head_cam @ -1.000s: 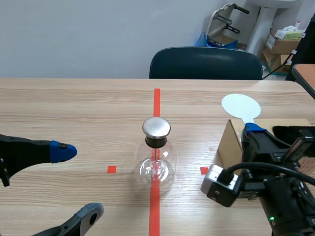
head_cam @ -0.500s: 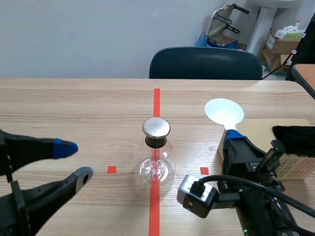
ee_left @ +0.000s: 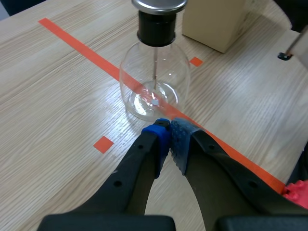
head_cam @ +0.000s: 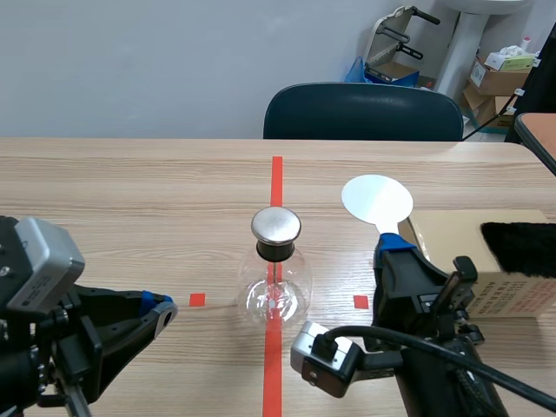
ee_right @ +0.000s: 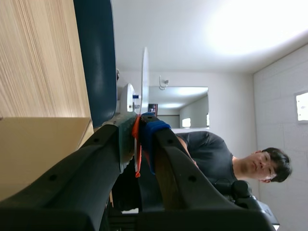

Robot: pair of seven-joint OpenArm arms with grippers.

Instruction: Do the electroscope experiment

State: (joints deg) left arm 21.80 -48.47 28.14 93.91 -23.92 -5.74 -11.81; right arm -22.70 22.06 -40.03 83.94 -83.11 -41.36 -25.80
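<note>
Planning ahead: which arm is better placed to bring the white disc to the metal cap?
Right. The right pincer holds the white disc, raised near the metal cap; the left pincer is shut, empty, by the flask.

Right gripper (ee_right: 137, 129): I'm seeing it clamping the paddle (ee_right: 145, 77) by its orange handle.
Paddle disc: it's showing edge-on, beside the dark chair (ee_right: 96, 57).
</note>
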